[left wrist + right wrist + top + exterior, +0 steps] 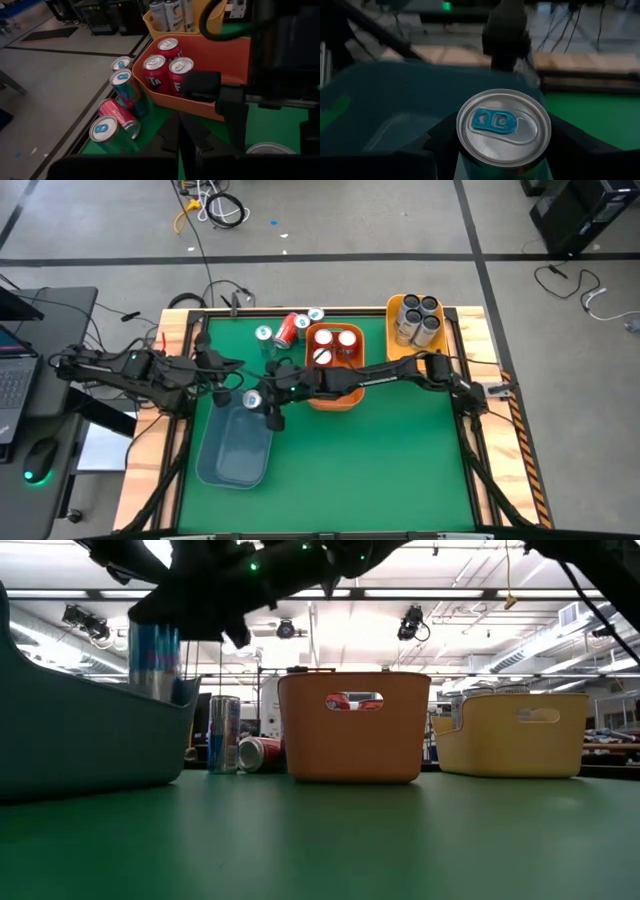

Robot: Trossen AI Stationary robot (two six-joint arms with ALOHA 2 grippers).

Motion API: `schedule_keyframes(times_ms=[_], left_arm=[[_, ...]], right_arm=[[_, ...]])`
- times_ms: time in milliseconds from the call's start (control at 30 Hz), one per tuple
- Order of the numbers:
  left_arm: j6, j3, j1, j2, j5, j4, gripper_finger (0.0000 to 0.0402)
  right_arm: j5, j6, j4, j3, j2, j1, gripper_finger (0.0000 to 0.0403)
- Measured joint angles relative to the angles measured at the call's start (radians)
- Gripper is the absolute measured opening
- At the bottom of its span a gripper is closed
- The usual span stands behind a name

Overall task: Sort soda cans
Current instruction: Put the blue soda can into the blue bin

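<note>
Right fingers clamp teal can over blue bin; left fingers' state unclear; high view shows red cans

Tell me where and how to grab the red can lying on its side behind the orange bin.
Grip the red can across its round body, mid-length, coming straight down from above. It lies on its side with teal cans close beside it and the orange bin nearby, so only the top is open.

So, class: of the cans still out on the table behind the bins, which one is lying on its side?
The red can, behind the orange bin. It lies tipped over among the teal-blue cans, which all stand upright with white tops facing up.
</note>
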Motion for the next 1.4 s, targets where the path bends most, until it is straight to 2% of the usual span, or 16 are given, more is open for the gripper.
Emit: schedule_keyframes(times_ms=[367, 733, 1033, 1167, 1400], left_arm=[[-0.003, 0.0, 0.0, -0.001, -0.003, 0.0, 0.0005], [-0.007, 0.0, 0.0, -0.001, -0.003, -0.001, 0.0005], [-0.013, 0.0, 0.0, -0.001, -0.003, -0.001, 0.0005], [-0.031, 0.0, 0.0, -0.001, -0.003, -0.001, 0.0005], [-0.032, 0.0, 0.0, -0.001, -0.014, 0.0, 0.0005]], right_arm=[[-0.005, 0.008, -0.039, 0.0, 0.029, 0.006, 0.0231], [-0.002, 0.006, -0.069, 0.001, 0.027, 0.006, 0.0279], [0.007, -0.003, -0.077, 0.001, 0.026, 0.006, 0.0279], [0.018, -0.015, -0.073, 0.0, -0.009, 0.006, 0.0289], [0.103, -0.107, -0.123, 0.0, -0.154, -0.007, 0.0314]])
